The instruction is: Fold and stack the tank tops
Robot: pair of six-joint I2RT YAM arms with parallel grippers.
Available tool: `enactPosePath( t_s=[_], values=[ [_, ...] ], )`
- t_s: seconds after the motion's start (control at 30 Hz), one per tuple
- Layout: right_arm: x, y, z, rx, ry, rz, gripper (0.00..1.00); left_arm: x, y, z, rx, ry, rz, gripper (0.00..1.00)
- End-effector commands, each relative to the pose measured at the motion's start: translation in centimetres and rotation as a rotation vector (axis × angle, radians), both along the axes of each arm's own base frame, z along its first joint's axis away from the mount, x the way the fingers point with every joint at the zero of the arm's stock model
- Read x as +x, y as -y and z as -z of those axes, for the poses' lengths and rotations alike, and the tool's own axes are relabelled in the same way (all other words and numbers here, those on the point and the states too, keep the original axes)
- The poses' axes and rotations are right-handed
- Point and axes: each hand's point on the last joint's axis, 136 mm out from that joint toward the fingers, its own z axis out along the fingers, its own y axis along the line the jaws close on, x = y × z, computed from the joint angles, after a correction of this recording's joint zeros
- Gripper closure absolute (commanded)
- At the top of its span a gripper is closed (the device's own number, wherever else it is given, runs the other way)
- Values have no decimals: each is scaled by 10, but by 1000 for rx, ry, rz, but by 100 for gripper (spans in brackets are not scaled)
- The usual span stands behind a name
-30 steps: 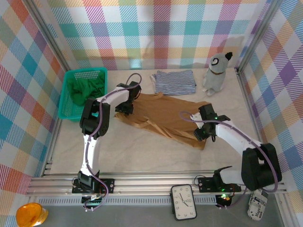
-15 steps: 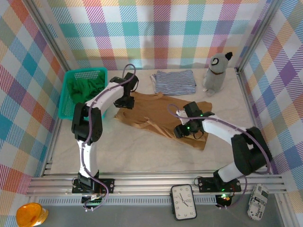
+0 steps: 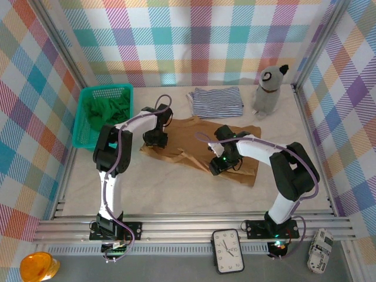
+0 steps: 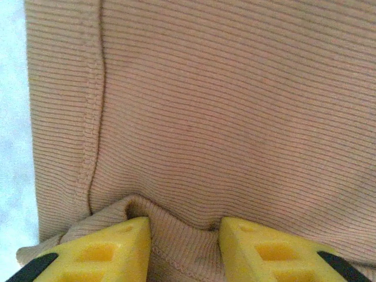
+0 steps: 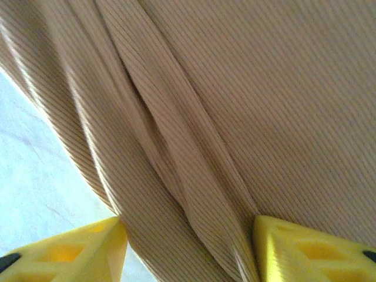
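Note:
The tan-brown tank top (image 3: 182, 134) lies spread out mid-table. My left gripper (image 3: 155, 138) is at its left end; in the left wrist view the gripper (image 4: 184, 224) is part open astride a raised fold of the ribbed tan cloth (image 4: 223, 106) by the hem. My right gripper (image 3: 220, 165) rests on the top's lower edge; in the right wrist view it (image 5: 189, 228) stands open, its yellow fingers straddling long creases of the tan cloth (image 5: 264, 88). The striped tank top (image 3: 216, 101) lies folded at the back. The green tank top (image 3: 107, 110) sits bunched in the basket.
The teal mesh basket (image 3: 88, 141) stands at the left wall. A grey plush toy (image 3: 269, 89) sits at the back right beside the striped top. Bare white table (image 3: 176, 185) lies in front of the tan top, and checked walls close in three sides.
My right gripper has slid left along the tan top's lower edge, from its right end toward the middle. My left gripper has shifted slightly nearer at the top's left end.

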Motion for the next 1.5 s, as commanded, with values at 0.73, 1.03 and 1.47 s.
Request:
enactPosePath(
  t_s=[0.73,1.03,1.47],
  values=[
    [122,103,-58,71,273,246,32,42,77,-73,-345,178,-27,56],
    [193,143,-33,28,290,320,34,101,126,-51,-432,230,-21,55],
    [215,134,-5,71,187,291,39,118,144,-21,-440,176,0,57]
  ],
)
